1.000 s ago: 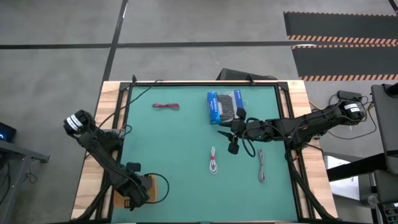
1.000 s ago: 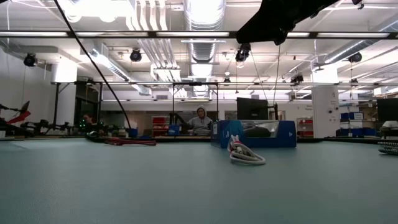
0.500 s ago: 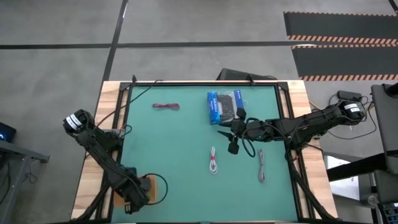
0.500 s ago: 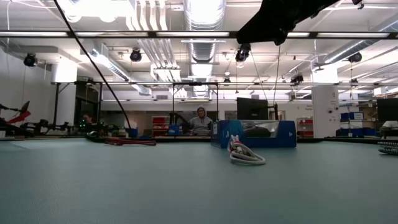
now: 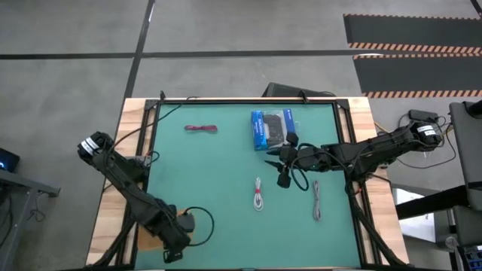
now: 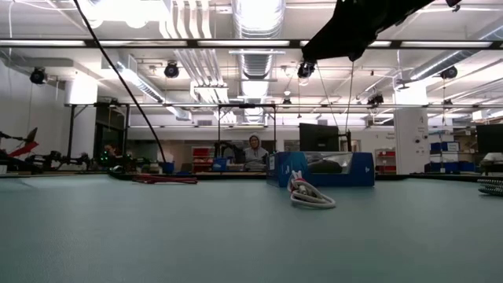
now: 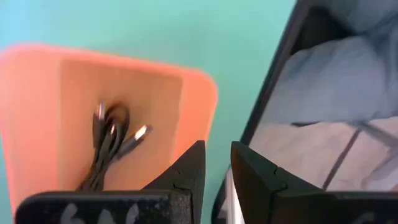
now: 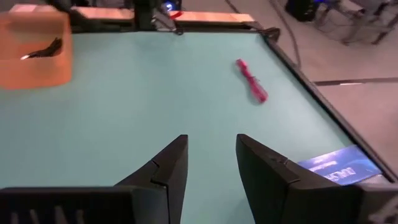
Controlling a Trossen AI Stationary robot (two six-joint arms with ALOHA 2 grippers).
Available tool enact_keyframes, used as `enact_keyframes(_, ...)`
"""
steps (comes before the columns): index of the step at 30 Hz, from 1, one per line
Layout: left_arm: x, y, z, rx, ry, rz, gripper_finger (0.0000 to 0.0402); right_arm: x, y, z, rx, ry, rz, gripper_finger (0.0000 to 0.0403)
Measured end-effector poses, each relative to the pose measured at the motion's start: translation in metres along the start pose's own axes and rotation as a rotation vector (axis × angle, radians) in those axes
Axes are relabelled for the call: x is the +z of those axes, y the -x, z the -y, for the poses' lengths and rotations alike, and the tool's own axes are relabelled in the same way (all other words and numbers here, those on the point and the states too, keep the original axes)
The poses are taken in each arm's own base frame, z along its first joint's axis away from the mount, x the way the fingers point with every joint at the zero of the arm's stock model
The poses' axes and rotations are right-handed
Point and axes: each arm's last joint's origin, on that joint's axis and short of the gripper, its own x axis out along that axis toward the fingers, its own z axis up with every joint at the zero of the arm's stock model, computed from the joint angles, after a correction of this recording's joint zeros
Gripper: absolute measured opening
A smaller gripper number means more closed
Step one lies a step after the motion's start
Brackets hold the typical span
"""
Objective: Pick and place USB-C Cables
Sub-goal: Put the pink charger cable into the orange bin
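Observation:
The black cable (image 7: 109,146) lies coiled on the floor of the orange tray (image 7: 193,93) at the table's near left corner. My left gripper (image 7: 217,149) hovers above the tray's edge (image 5: 143,235), slightly open and empty. The red cable (image 5: 201,129) lies at the far left, the white cable (image 5: 258,194) near the middle and the grey cable (image 5: 316,199) to its right, all flat on the green mat. My right gripper (image 5: 276,169) hangs above the mat near the middle, open and empty (image 8: 211,140), pointing toward the table's left.
A blue-and-black packaged box (image 5: 273,128) lies on the mat just behind my right gripper. A black frame (image 7: 273,81) rims the table beside the tray. A person sits in the room (image 6: 253,151) beyond the far edge.
My left gripper has gone a little toward the table's right and near edges above the tray. The black cable stays in the tray.

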Motion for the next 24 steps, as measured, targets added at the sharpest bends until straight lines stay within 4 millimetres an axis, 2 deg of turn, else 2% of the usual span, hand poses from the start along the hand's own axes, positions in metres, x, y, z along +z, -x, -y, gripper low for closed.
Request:
enact_keyframes(4, 0.02, 0.013, -0.001, -0.023, -0.044, 0.07, 0.0061, -0.001, 0.0, -0.002, 0.058, 0.003, -0.011, 0.0123)
enact_keyframes(9, 0.047, 0.023, -0.015, -0.017, -0.081, 0.118, 0.0061, -0.002, 0.0, -0.003, 0.105, 0.004, -0.023, 0.0115)
enact_keyframes(19, 0.094, 0.039, -0.059, 0.057, -0.275, 0.182, 0.0061, -0.015, -0.002, -0.004, 0.147, -0.045, -0.06, 0.0104)
enact_keyframes(24, 0.112, 0.049, -0.088, 0.236, -0.36, 0.223, 0.0061, -0.026, -0.004, -0.004, 0.147, -0.081, -0.057, 0.0106)
